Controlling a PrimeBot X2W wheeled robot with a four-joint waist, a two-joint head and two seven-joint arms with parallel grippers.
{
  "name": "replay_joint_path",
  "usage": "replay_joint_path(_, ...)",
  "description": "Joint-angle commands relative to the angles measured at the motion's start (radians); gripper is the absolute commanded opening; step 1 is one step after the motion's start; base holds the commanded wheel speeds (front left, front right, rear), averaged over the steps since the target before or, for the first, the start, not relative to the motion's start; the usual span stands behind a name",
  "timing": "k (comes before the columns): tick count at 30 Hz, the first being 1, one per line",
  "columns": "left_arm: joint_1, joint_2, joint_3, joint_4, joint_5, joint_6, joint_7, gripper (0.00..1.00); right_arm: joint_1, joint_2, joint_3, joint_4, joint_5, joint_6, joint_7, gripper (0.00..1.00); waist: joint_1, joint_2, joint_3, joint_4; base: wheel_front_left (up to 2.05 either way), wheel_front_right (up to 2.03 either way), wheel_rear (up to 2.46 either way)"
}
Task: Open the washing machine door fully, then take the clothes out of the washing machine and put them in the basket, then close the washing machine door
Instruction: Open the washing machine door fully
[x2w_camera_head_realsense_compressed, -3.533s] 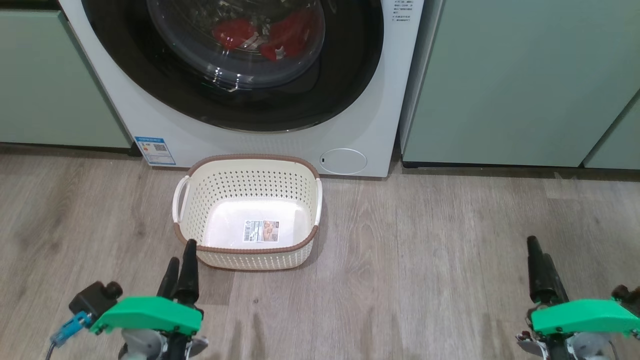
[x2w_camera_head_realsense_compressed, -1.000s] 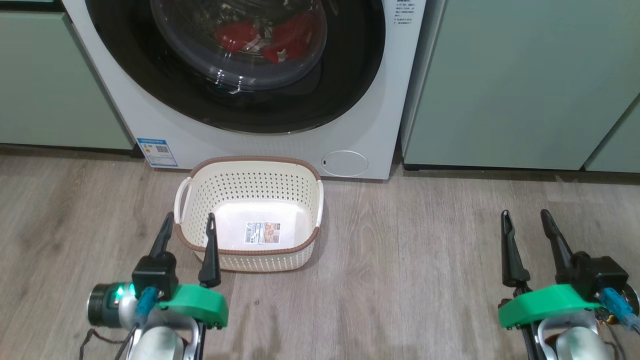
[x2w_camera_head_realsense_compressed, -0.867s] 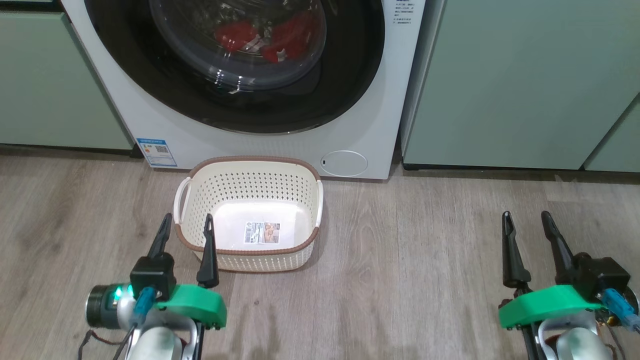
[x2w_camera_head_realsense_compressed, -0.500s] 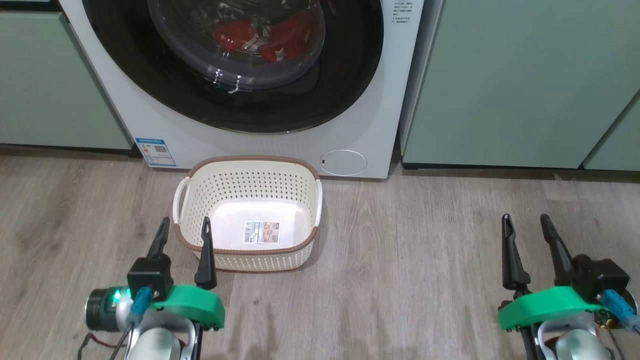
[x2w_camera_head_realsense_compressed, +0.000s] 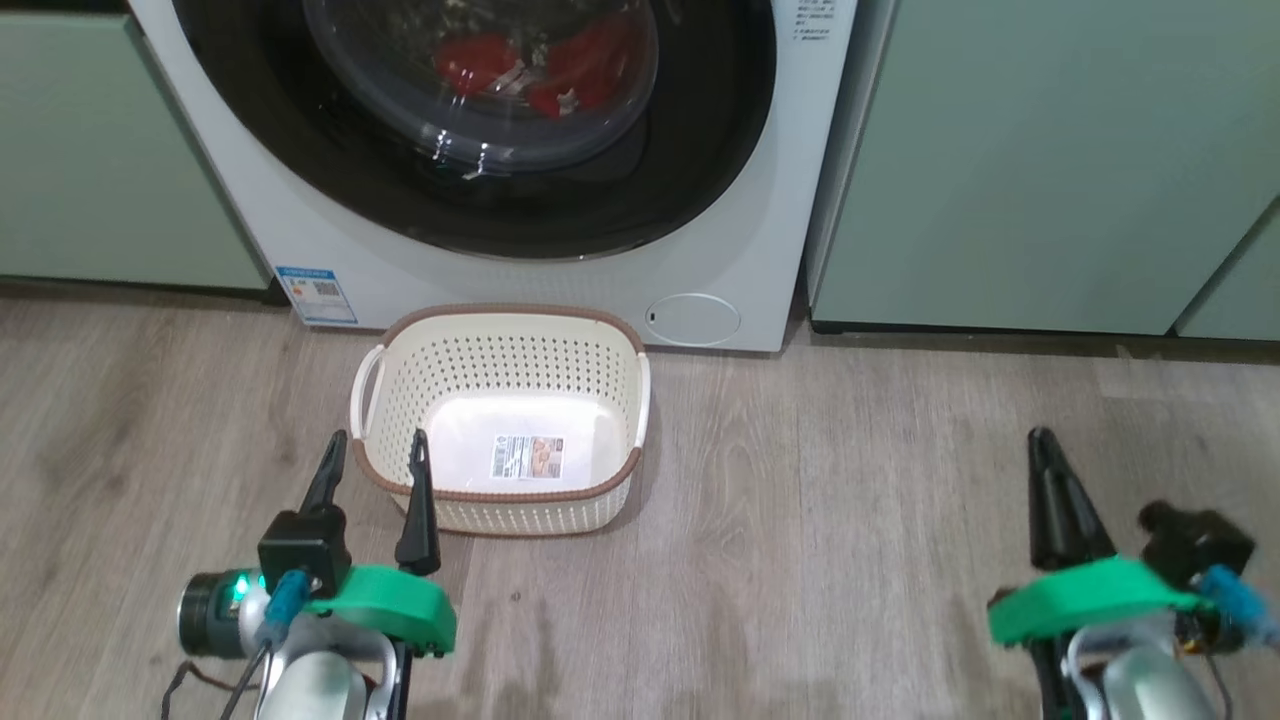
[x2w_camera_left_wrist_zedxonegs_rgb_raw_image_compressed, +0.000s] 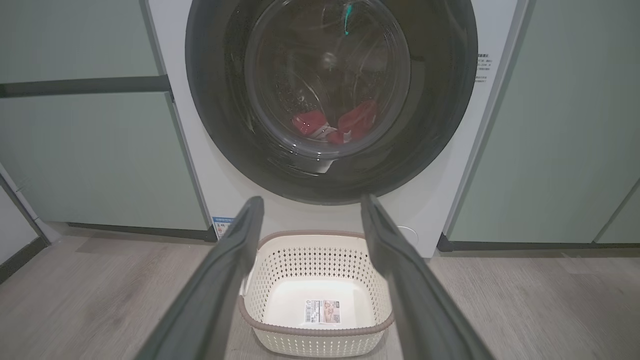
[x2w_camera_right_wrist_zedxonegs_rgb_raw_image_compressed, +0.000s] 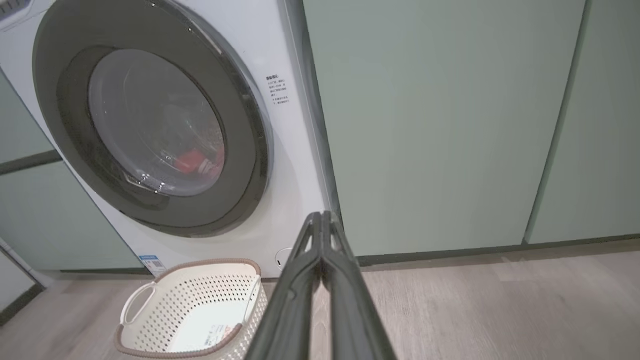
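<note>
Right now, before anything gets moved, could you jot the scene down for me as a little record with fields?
Washing machine door: looks shut
Clothes: red, inside, seen through the door's window
Basket: holds a paper label and no clothes; stands on the floor before the washing machine
Left gripper: open, holding nothing, at the basket's near left corner
Right gripper: shut, holding nothing, above the floor right of the basket
Cabinets: pale green, on both sides of the machine

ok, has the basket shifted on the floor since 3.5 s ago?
No. The basket stands as before in front of the washing machine, its far rim between the blue sticker and the small round hatch; the slight shift is the camera's.
</note>
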Motion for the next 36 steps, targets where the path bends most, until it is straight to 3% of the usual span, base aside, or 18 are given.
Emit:
replay_joint_path(1, -0.052, 0.005, 0.026, -0.032, -0.005, -0.003, -0.009, 1.0, -0.067, -0.015, 0.019, -0.023, 0.027, -0.001, -0.011, 0.0, 0.0, -0.0001, 0.006, 0.004, 0.0, 0.0, 0.0)
replay_joint_path(6, -0.058, 0.005, 0.013, -0.037, -0.017, -0.007, -0.009, 1.0, -0.164, -0.015, 0.011, 0.061, 0.212, -0.001, -0.011, 0.0, 0.0, -0.0001, 0.038, 0.027, 0.0, 0.0, 0.0)
replay_joint_path(8, -0.064, 0.005, 0.005, -0.043, -0.022, -0.007, -0.009, 1.0, -0.217, -0.025, 0.021, 0.098, 0.337, -0.001, -0.011, 0.0, 0.0, -0.0001, 0.063, 0.039, 0.0, 0.0, 0.0)
replay_joint_path(12, -0.089, 0.005, -0.018, -0.053, -0.035, -0.008, -0.009, 1.0, -0.33, -0.118, 0.064, 0.158, 0.646, -0.001, -0.008, 0.0, 0.0, -0.0001, 0.119, 0.071, 0.0, 0.0, 0.0)
replay_joint_path(13, -0.103, 0.005, -0.03, -0.058, -0.044, -0.004, -0.009, 1.0, -0.386, -0.174, 0.085, 0.168, 0.803, -0.001, 0.025, 0.0, 0.0, -0.0001, 0.149, 0.087, 0.0, 0.0, 0.0)
replay_joint_path(20, -0.158, 0.005, -0.084, -0.078, -0.084, 0.009, -0.009, 1.0, -0.567, -0.342, 0.09, 0.162, 1.19, -0.001, 0.27, 0.0, 0.0, -0.0001, 0.264, 0.143, 0.0, 0.0, 0.0)
replay_joint_path(26, -0.201, 0.005, -0.143, -0.1, -0.12, 0.032, -0.009, 1.0, -0.723, -0.43, 0.082, 0.167, 1.318, -0.001, 0.478, 0.0, 0.0, -0.0001, 0.364, 0.181, 0.0, 0.0, 0.0)
replay_joint_path(36, -0.271, 0.005, -0.122, -0.143, -0.139, 0.053, -0.009, 1.0, -0.976, -0.522, 0.14, 0.218, 1.318, -0.001, 0.709, 0.0, 0.0, -0.0001, 0.5, 0.216, 0.0, 0.0, 0.0)
